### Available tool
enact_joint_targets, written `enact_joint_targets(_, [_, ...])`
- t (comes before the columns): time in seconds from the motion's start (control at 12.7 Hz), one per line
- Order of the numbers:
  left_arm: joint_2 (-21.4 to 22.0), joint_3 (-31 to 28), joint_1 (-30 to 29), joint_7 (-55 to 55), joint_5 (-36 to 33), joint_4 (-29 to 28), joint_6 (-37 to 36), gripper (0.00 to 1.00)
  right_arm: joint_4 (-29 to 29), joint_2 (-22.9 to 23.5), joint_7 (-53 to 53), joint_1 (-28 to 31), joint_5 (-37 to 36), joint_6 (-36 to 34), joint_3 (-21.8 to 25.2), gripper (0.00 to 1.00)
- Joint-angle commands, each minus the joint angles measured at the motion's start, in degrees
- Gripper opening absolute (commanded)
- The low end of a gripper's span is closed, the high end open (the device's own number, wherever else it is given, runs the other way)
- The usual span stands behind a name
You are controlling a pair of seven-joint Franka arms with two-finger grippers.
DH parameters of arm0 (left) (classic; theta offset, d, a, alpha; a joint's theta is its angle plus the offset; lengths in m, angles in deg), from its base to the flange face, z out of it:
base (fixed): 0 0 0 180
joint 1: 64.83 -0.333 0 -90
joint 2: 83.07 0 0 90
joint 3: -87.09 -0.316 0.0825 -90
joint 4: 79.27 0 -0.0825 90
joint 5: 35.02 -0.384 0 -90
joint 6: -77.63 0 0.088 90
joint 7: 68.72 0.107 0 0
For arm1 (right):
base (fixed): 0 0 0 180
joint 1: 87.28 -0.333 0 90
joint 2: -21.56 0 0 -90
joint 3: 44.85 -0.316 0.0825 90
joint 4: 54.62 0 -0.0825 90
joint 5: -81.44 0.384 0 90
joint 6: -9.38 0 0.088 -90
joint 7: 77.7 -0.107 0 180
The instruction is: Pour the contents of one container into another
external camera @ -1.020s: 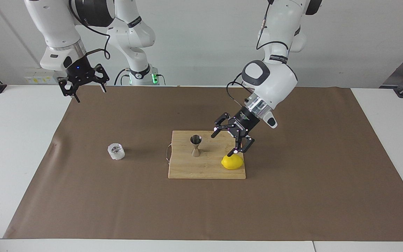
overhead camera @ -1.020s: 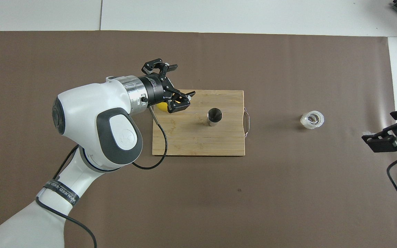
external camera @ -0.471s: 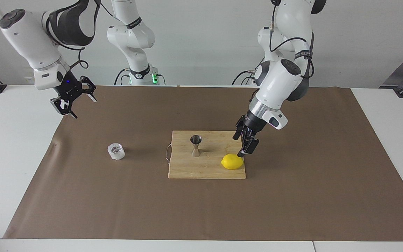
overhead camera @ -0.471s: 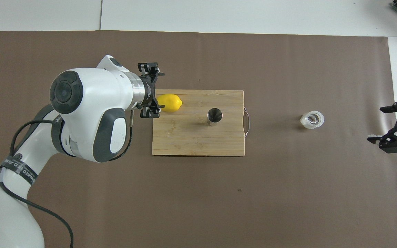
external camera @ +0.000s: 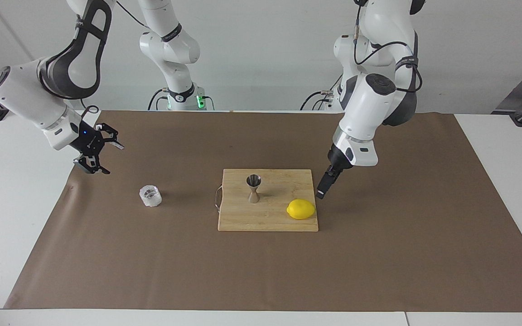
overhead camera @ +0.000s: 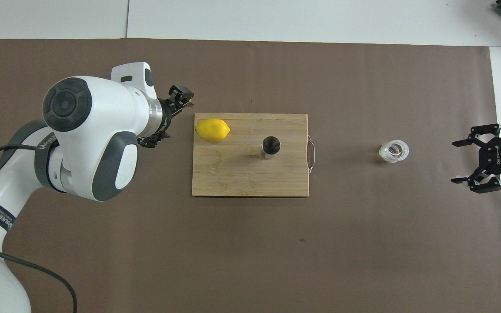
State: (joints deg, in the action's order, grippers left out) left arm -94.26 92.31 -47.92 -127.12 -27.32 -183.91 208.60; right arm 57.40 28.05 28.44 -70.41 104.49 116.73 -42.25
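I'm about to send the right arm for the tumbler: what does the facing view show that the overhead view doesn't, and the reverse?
Facing only: both arm bases, the jigger's hourglass waist, and the right gripper raised off the mat. Overhead only: inside the glass tumbler. Both: the jigger's open mouth, the lemon and jigger on the cutting board, and the left gripper beside the board.

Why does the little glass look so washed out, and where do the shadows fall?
Facing view: the glass tumbler is clear and catches light, a whitish blur; the jigger throws a soft shadow toward the lemon. Overhead view: the jigger's mouth looks dark.
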Motion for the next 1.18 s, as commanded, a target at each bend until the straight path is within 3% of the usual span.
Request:
enact_joint_targets(0.0, [2.57, 0.14, -4.42, 21.85, -0.94, -0.3, -5.97, 1.0, -0.31, 3.52, 8.18, 1.67, 4.96, 0.05, -0.58, 1.0])
enact_joint_targets(0.24, [4.25, 0.14, -9.86, 41.65, -3.74, -0.3, -11.25, 1.0, -0.31, 6.77, 15.84, 1.76, 8.49, 0.58, -0.67, 1.0])
enact_joint_targets(0.39, [6.0, 0.14, -14.09, 50.45, -4.36, -0.13, -13.18, 1.0, -0.92, 11.15, 23.2, 2.02, 14.79, 0.15, -0.67, 1.0])
enact_joint_targets(0.55, [7.24, 0.14, -16.21, 53.82, -5.58, 1.79, -17.91, 1.0, -2.06, 13.2, 26.66, 2.46, 17.28, -0.12, -0.84, 1.0])
enact_joint_targets(0.86, [7.5, 0.23, -16.04, 55.93, -9.29, 13.57, -35.84, 1.0, -4.69, 16.27, 31.06, 2.46, 18.6, -0.21, -1.37, 1.0])
enact_joint_targets(1.1, [11.35, 0.31, -16.04, 56.47, -9.02, 14.56, -39.39, 1.0, -6.19, 17.85, 31.5, 2.46, 19.04, -0.12, -2.6, 1.0])
